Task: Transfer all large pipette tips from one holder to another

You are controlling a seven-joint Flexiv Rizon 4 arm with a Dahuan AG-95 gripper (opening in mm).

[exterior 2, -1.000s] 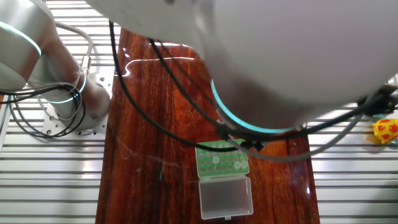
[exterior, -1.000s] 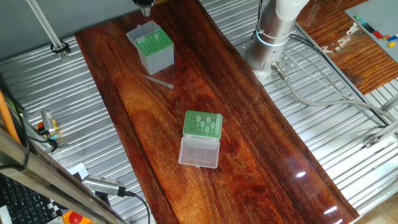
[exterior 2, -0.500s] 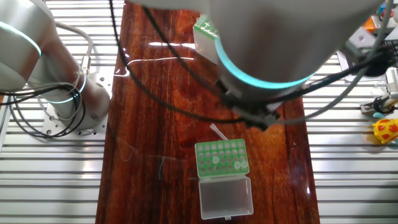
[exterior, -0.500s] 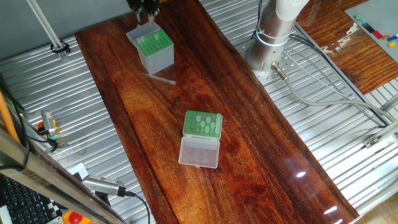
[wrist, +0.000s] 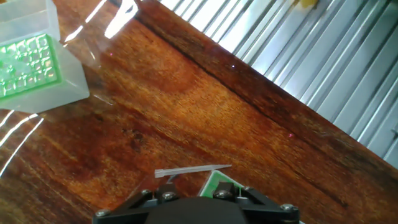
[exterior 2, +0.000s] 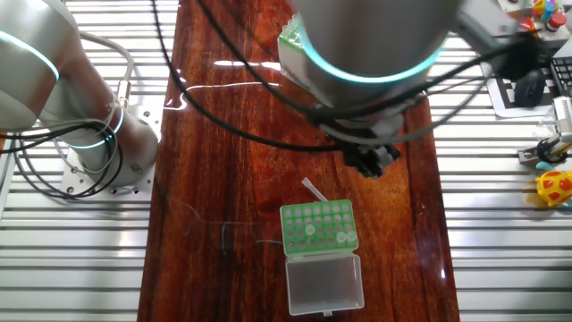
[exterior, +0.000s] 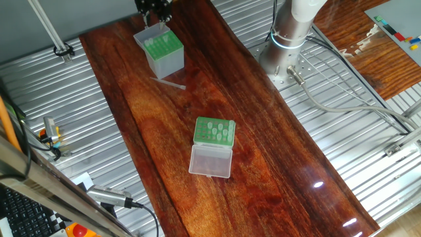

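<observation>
The low green rack (exterior: 214, 131) lies mid-table with its clear lid (exterior: 210, 160) open toward the front, and several pale tips stand in its holes. It also shows in the other fixed view (exterior 2: 319, 225). The taller translucent box (exterior: 160, 49) with a green perforated top stands at the far end and shows at the hand view's upper left (wrist: 28, 62). One large pipette tip (exterior: 168, 83) lies flat on the wood between them, and it shows in the hand view (wrist: 193, 170) too. My gripper (exterior: 152, 6) hangs high above the table. Its fingers are too small and dark to read.
Ribbed metal surfaces flank the wooden tabletop (exterior: 263, 151) on both sides. The arm's base (exterior: 289, 33) stands at the far right. In the other fixed view the arm's wrist (exterior 2: 366, 54) and cables cover the far half of the table.
My gripper has moved a little in one fixed view, high above the table. In the other fixed view the arm has shifted only a little, and its wrist still covers the far half of the table.
</observation>
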